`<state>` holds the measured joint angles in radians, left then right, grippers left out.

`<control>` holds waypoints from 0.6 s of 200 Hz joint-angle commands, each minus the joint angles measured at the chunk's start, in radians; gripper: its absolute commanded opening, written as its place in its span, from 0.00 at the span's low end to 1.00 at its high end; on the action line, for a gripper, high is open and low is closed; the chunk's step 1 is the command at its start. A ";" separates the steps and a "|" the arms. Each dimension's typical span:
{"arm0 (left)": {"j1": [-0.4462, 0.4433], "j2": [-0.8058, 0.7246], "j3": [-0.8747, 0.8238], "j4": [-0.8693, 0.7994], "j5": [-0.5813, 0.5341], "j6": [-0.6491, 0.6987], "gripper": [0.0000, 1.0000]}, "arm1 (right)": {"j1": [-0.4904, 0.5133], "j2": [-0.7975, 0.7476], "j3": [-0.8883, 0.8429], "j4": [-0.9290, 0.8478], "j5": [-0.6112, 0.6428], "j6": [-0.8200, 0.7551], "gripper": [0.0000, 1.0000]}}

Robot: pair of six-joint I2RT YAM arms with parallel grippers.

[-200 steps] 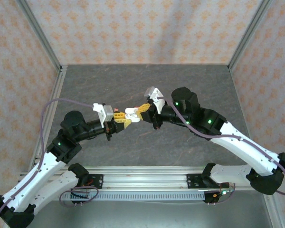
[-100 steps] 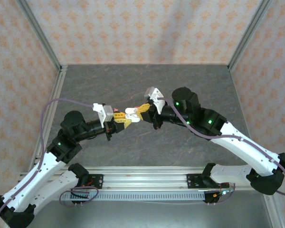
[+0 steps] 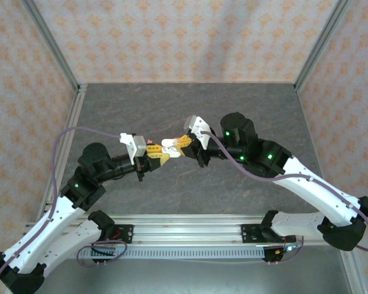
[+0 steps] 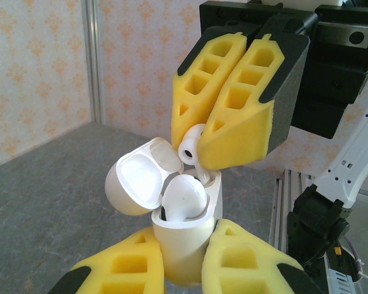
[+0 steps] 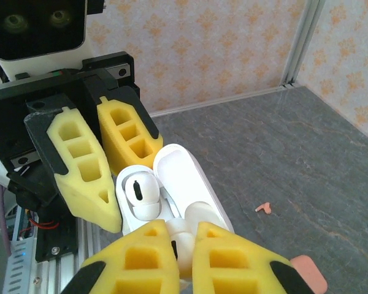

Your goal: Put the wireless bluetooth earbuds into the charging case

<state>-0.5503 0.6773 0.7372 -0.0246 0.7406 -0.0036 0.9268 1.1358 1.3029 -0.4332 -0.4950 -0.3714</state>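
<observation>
Shift since earlier: the right gripper has turned slightly in place; the left arm is unchanged.
Left gripper [image 3: 160,154]: clamped on the lower body of the charging case [image 4: 183,242], holding it upright and off the table [image 5: 282,153].
Lid [image 4: 137,184]: hinged open and tipped back, to the side of the incoming fingers.
Seated earbud [image 4: 184,197]: white, already in one well, just above the left gripper's fingertips.
Held earbud [image 4: 192,146]: white, its stem pointing down at the free well beside the seated one; whether the stem tip touches the rim cannot be told.
Right gripper [image 3: 182,143]: pinched on the held earbud's head, facing the left gripper across the case.
Step in hand: seating the second white bud, judged nearly done.
Method: keep the case steady, line the stem up with the free well, and lower straight and slowly; let go only once the head sits level with its neighbour.
Risk: a tilted stem may catch the rim or nudge the seated bud.
Coral bud [image 5: 265,207]: on the table, well apart from the right gripper.
Writing: no brand, label or lettering can be read on the case, buds or fingers.
</observation>
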 commanded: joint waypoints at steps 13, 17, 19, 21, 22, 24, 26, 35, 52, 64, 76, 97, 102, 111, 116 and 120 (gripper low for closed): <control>-0.004 0.011 0.030 0.066 -0.014 -0.007 0.00 | 0.006 0.004 -0.003 -0.004 -0.085 -0.065 0.11; -0.004 0.011 0.031 0.066 -0.014 -0.007 0.00 | 0.006 0.005 -0.002 -0.007 -0.091 -0.065 0.11; -0.004 0.011 0.031 0.067 -0.014 -0.007 0.00 | 0.006 0.006 0.000 -0.008 -0.093 -0.064 0.11; -0.004 0.013 0.031 0.067 -0.014 -0.006 0.00 | 0.006 0.008 0.001 -0.010 -0.096 -0.064 0.11; -0.004 0.013 0.030 0.068 -0.014 -0.006 0.00 | 0.006 0.008 0.001 -0.011 -0.097 -0.064 0.11; -0.004 0.013 0.031 0.068 -0.014 -0.006 0.00 | 0.006 0.010 0.002 -0.012 -0.099 -0.065 0.11; -0.004 0.014 0.032 0.068 -0.013 -0.006 0.00 | 0.006 0.011 0.003 -0.015 -0.101 -0.065 0.11; -0.004 0.016 0.033 0.069 -0.012 -0.007 0.00 | 0.006 0.017 0.008 -0.024 -0.110 -0.064 0.12; -0.004 0.021 0.035 0.068 -0.010 -0.007 0.00 | 0.006 0.030 0.019 -0.047 -0.124 -0.067 0.12; -0.004 0.022 0.035 0.068 -0.009 -0.007 0.00 | 0.006 0.039 0.027 -0.064 -0.132 -0.069 0.12; -0.005 0.022 0.035 0.069 -0.009 -0.007 0.00 | 0.006 0.042 0.035 -0.079 -0.141 -0.070 0.12; -0.005 0.022 0.036 0.068 -0.010 -0.007 0.00 | 0.006 0.042 0.043 -0.099 -0.154 -0.063 0.16; -0.005 0.022 0.035 0.067 -0.011 -0.007 0.00 | 0.006 0.043 0.044 -0.101 -0.155 -0.062 0.17; -0.005 0.023 0.036 0.067 -0.010 -0.007 0.00 | 0.006 0.042 0.045 -0.102 -0.157 -0.057 0.19; -0.005 0.023 0.035 0.069 -0.010 -0.007 0.00 | 0.006 0.043 0.044 -0.104 -0.155 -0.056 0.19; -0.006 0.022 0.035 0.069 -0.012 -0.006 0.00 | 0.006 0.043 0.044 -0.104 -0.155 -0.056 0.20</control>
<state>-0.5503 0.6964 0.7380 -0.0288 0.7494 -0.0032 0.9150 1.1671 1.3239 -0.4900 -0.5507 -0.4301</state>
